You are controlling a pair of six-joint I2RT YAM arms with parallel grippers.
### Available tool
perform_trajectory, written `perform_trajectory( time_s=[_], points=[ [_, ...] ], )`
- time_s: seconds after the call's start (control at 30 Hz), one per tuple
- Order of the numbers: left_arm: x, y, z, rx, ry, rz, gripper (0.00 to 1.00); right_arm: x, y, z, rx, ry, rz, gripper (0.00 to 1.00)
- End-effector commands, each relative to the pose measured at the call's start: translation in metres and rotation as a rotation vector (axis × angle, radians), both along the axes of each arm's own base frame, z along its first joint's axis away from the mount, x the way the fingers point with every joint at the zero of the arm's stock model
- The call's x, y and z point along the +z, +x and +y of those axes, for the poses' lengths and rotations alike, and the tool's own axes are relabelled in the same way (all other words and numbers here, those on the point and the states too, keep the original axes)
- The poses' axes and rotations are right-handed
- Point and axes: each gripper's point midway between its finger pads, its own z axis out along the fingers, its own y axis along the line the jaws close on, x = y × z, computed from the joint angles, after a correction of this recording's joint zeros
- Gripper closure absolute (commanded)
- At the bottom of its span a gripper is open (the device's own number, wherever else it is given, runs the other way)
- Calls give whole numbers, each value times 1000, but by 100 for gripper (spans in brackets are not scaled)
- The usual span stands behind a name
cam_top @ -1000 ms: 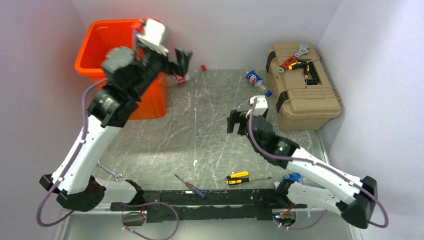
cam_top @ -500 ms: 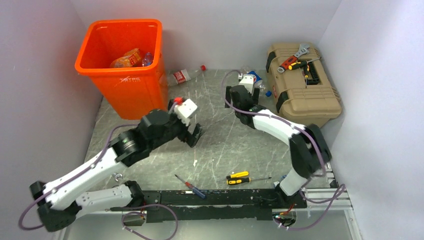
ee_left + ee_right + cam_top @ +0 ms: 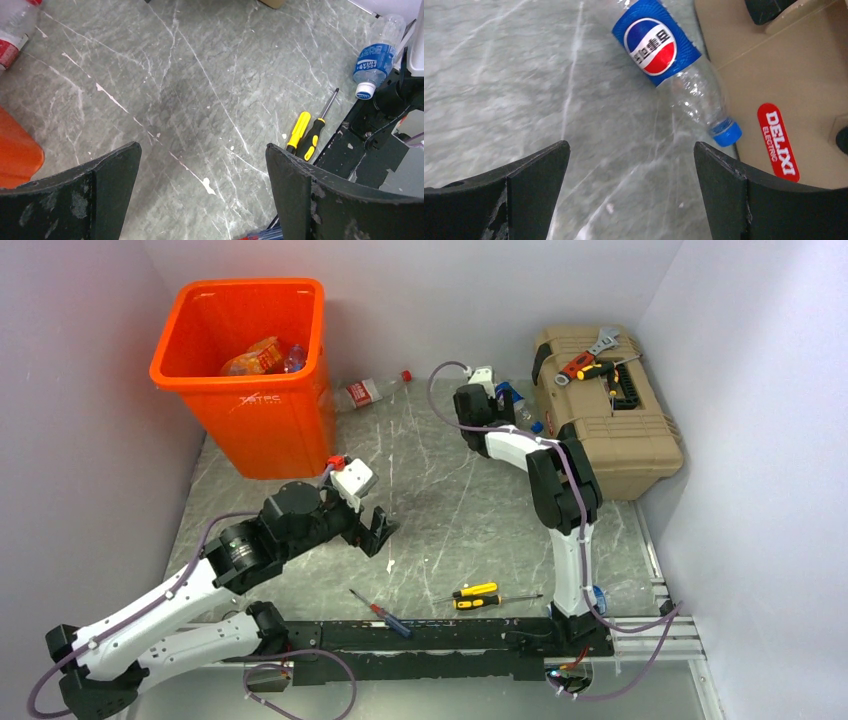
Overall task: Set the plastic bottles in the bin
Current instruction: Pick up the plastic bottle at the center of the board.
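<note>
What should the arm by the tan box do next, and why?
Probably ease the right gripper forward and down over the blue-labelled bottle. Its jaws stand open and empty, and the bottle lies just ahead of them, beside the tan toolbox, not yet between them.

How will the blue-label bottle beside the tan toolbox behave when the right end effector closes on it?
The blue-label bottle looks empty, so probably very light and apt to crumple when squeezed. It lies on its side on the smooth table, so a nudge may roll it. The toolbox close beside its cap would likely stop it that way.
</note>
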Motion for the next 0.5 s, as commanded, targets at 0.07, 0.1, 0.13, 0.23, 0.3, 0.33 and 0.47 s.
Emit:
perform_trajectory(
  time_s=[0.07, 0.1, 0.13, 0.23, 0.3, 0.33, 0.47],
  points=[
    [-3, -3, -10, -37, 9, 35, 1, 10, 30, -35, -64, -20, -23, 0],
    [-6, -3, -12, -41, 16, 45, 0, 9, 33, -39, -64, -19, -21, 0],
    [-8, -3, -12, -42, 21, 50, 1, 9, 36, -43, -67, -21, -20, 0],
    [-11, -2, -14, -45, 28, 55, 0, 2, 44, -51, -55, -14, 5, 0],
    [-12, -1, -14, -44, 34, 55, 1, -2, 49, -52, -30, -3, 20, 0],
    [-13, -1, -14, -43, 36, 55, 0, -2, 52, -53, -25, -6, 18, 0],
    [-18, 3, -15, -30, 55, 61, 0, -9, 61, -58, -20, 28, 52, 0]
  ],
)
